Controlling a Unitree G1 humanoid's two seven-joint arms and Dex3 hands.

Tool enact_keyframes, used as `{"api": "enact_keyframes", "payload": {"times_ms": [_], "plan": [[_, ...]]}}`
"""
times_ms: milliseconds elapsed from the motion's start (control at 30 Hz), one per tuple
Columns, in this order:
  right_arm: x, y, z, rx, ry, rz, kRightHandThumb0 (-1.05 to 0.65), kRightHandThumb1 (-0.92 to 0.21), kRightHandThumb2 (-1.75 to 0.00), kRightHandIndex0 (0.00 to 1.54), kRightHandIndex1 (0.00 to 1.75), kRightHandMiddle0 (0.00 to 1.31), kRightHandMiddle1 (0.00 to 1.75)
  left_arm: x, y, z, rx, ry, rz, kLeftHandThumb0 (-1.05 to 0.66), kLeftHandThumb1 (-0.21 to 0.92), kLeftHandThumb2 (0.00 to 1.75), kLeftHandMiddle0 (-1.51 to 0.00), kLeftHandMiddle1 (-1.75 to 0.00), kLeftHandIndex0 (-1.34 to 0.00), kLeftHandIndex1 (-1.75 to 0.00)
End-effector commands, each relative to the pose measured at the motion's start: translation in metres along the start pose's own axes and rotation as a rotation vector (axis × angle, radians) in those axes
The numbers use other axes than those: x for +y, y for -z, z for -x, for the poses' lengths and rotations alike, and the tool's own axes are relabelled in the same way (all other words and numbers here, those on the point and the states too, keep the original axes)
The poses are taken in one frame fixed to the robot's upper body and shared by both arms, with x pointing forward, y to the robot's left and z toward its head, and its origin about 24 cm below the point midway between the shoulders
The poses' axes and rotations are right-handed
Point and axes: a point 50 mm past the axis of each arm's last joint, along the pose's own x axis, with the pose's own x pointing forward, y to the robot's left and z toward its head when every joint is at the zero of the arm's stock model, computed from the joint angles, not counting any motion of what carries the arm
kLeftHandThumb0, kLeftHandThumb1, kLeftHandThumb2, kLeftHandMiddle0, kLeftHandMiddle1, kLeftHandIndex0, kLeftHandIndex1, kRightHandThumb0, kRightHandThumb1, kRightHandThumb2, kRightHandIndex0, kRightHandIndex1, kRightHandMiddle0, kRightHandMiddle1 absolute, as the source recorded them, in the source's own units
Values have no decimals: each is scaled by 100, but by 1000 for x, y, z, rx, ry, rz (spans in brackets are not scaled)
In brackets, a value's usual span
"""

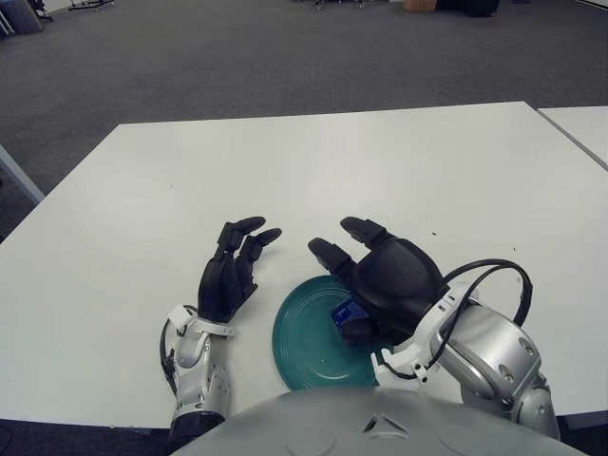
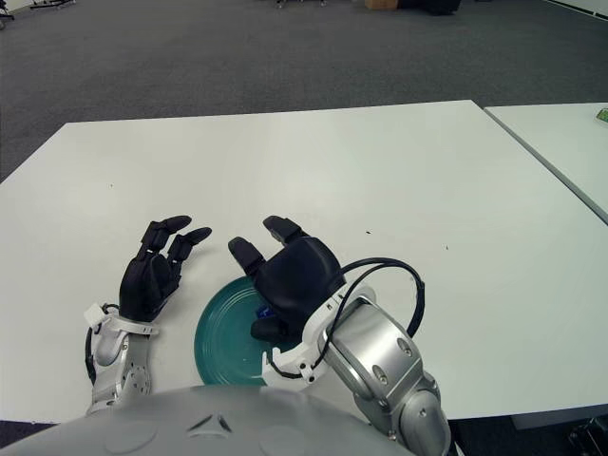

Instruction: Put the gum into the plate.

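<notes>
Teal and round, the plate [image 1: 309,347] sits at the near edge of the white table [image 1: 380,161], directly in front of the robot, with its nearest rim cut off by the robot's own grey body at the bottom of both views. Over the plate's right half is the right hand [image 1: 380,275], palm down, its silver forearm and a looped black cable [image 1: 489,275] coming in from the lower right. Under that palm lies the gum [image 1: 343,312], a small blue pack of which only one corner shows, and it is on the plate's surface near the centre-right. The thumb curls down beside the pack but the hand is wide open above it and does not grip it. Its two other fingers [image 1: 361,231] reach forward, extended and slightly apart, out past the plate's far rim over bare table.

Just left of the plate, close to its rim but not on it, shows the left hand [image 1: 231,274], black, with its fingers [image 1: 249,228] stretched forward, loosely spread and holding nothing.

Beyond the hands the tabletop runs to its far edge. Dark grey carpet [image 1: 285,57] fills the floor behind, and the corner of a second white table [image 2: 560,142] shows at the right.
</notes>
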Motion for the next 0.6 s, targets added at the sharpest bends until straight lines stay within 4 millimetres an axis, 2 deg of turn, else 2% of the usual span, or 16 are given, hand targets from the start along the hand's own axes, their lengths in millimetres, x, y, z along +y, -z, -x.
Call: {"api": "enact_keyframes", "payload": {"times_ms": [0,567], "plan": [[-6,-14,11,-121,57,36,-105,-92,-110,2,0,0,0,-5,19,20,83,-67,59,-95,92,70,-17,-102,-5,-126],[-4,-10,13,-124,58,36,-105,-92,-110,2,0,0,0,-9,21,19,85,-67,59,-95,92,70,-17,-102,-5,-126]]}}
